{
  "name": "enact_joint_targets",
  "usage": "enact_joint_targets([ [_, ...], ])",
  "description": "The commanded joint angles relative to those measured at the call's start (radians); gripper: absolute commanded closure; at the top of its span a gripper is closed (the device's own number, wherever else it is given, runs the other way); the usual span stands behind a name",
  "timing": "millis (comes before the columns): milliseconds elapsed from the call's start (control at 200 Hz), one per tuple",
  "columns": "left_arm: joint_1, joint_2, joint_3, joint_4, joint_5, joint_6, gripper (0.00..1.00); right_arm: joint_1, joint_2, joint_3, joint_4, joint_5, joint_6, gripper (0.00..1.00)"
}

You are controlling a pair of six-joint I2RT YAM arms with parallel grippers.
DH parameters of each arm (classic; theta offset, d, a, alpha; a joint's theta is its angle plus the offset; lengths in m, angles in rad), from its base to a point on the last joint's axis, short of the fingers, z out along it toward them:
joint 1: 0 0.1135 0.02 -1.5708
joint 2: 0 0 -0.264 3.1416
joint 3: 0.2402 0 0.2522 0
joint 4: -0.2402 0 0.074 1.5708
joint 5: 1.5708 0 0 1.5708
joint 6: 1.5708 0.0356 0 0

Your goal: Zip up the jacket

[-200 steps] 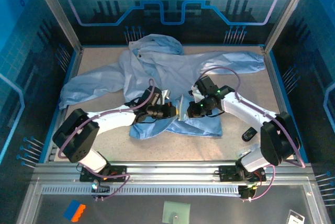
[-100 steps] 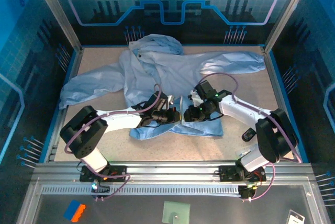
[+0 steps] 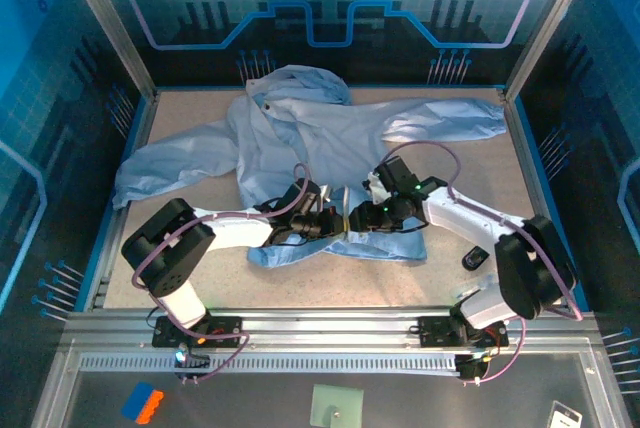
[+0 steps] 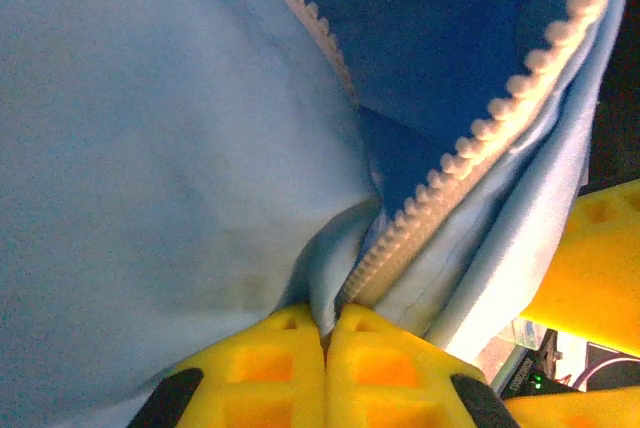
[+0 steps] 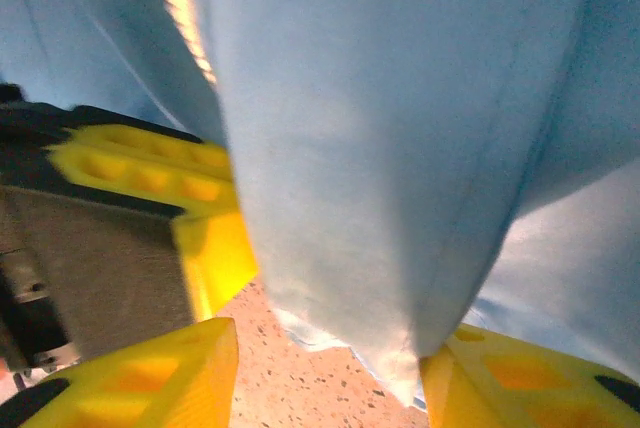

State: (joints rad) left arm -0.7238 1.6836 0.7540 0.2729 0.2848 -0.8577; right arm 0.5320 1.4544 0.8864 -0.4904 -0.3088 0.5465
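- Pale blue jacket (image 3: 330, 138) sprawled over the far and middle part of the counter (image 3: 330, 283), hood toward the back wall, one sleeve flung out to the left, the other to the right.
- Lower hem bunched at mid-counter, at the spot where the two arms meet.
- Left pincer (image 3: 336, 221) clenched on the jacket's front edge, its yellow fingers (image 4: 285, 348) pressed together at the bottom of the left wrist view, fabric and a strip of zipper teeth (image 4: 470, 158) pinched between them.
- Zipper undone above that grip: two rows of pale teeth spreading apart in a V, darker blue fabric between them.
- Right pincer (image 3: 362, 218) released, just beside the left one, almost tip to tip over the hem.
- From the right wrist: the right pincer's own two fingers standing well apart at the bottom of the frame, a fold of the jacket hanging down between them, its lower edge close to the finger on the right; touching or not, impossible to tell.
- Strip of speckled counter showing beneath that fold.
- Small dark object (image 3: 477, 257) lying on the counter near the right arm, apart from the jacket.
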Motion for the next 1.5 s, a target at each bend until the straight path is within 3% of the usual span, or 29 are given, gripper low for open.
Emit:
enact_joint_targets([
  [0,0.009,0.023,-0.035,0.088,0.037,-0.04,1.0,0.01,-0.044,-0.045,0.019,0.026,0.03,0.49],
  [255,0.024,0.029,-0.073,0.165,0.061,-0.079,1.0,0.038,-0.082,-0.118,0.098,0.046,0.094,0.51],
  [510,0.027,0.028,-0.076,0.168,0.068,-0.081,1.0,0.116,-0.201,-0.09,-0.034,0.345,0.125,0.55],
  [600,0.028,0.028,-0.076,0.166,0.071,-0.08,1.0,0.127,-0.241,-0.086,-0.048,0.382,0.123,0.68],
  [765,0.028,0.028,-0.076,0.167,0.072,-0.08,1.0,0.132,-0.195,-0.078,-0.003,0.285,0.128,0.73],
  [1006,0.03,0.027,-0.087,0.178,0.073,-0.086,1.0,0.171,-0.066,-0.048,0.098,0.185,0.125,0.68],
  [1496,0.037,0.031,-0.102,0.216,0.084,-0.106,1.0,0.177,0.054,-0.032,0.106,0.204,0.118,0.59],
])
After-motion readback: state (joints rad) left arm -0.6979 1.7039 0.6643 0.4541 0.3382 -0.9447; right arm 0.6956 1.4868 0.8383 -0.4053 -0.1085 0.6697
